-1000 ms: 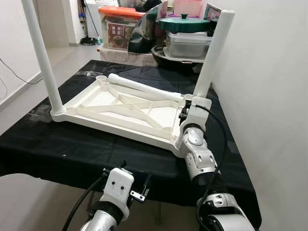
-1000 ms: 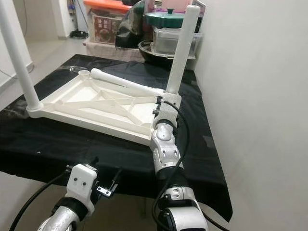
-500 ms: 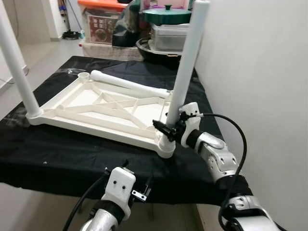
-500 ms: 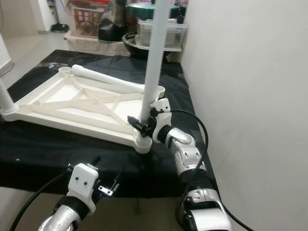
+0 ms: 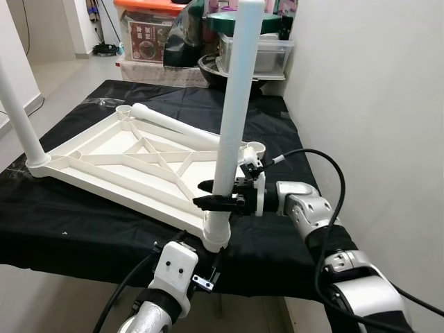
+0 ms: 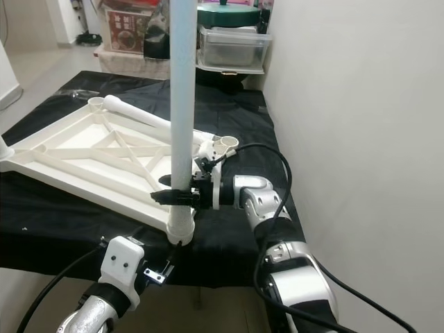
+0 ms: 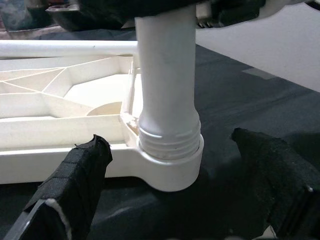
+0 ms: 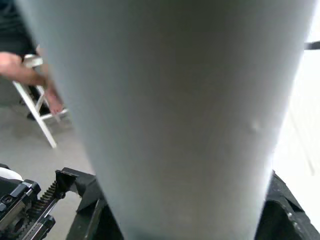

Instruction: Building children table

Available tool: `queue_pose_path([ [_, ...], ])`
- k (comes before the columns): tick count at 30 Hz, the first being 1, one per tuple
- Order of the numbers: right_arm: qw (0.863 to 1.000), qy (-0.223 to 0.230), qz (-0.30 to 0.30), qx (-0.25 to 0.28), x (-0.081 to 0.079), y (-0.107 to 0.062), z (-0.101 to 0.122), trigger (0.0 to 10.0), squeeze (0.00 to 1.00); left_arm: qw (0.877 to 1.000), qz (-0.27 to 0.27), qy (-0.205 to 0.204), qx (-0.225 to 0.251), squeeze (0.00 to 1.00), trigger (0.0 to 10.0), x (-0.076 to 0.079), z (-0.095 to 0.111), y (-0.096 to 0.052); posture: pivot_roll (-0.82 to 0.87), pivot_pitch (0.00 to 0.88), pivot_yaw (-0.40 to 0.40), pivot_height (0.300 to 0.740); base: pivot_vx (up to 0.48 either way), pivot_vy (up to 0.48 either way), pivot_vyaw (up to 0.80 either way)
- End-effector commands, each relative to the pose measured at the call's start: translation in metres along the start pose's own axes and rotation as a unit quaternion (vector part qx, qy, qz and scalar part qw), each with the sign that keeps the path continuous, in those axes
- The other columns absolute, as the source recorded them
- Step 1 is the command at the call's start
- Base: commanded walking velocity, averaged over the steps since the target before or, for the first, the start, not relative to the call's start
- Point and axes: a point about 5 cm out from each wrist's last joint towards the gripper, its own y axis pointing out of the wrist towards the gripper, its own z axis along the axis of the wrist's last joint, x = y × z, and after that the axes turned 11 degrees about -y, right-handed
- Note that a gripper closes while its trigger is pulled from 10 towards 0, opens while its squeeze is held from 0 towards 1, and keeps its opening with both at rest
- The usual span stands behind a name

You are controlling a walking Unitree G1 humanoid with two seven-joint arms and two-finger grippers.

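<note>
The white table top [image 5: 132,163] lies upside down on a black-covered table [image 5: 83,229]. One white leg [image 5: 232,104] stands upright in its near right corner socket [image 7: 170,172]. My right gripper [image 5: 211,202] is shut on this leg just above the socket, reaching in from the right. My left gripper [image 7: 170,142] hangs low at the table's front edge, open, with one black finger [image 7: 75,185] on each side of the socket and apart from it. A second leg [image 5: 15,111] stands in the near left corner. A loose leg [image 5: 177,125] lies along the back of the top. Two corner sockets hold nothing.
A white wall [image 5: 374,104] runs close along the right. Behind the table stand an orange-lidded box [image 5: 149,31], a clear tub [image 5: 267,59] and a green-lidded pot [image 6: 232,12]. The socket corner sits near the cloth's front edge [image 5: 104,267]. Tiled floor [image 5: 62,69] lies to the left.
The view has shifted. My right gripper has swung from in front of the leg to its side and shut on it. That corner has slid nearer the front edge.
</note>
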Motion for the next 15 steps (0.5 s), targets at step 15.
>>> queue_pose_path([
  [15, 0.812, 0.054, -0.565, -0.134, 0.029, -0.048, -0.043, 0.0, 0.0, 1.0, -0.008, -0.001, -0.006, 0.0, 10.0, 0.0, -0.002, -0.001, 0.1, 0.037, -0.088, 0.74, 0.0, 0.0, 0.0],
])
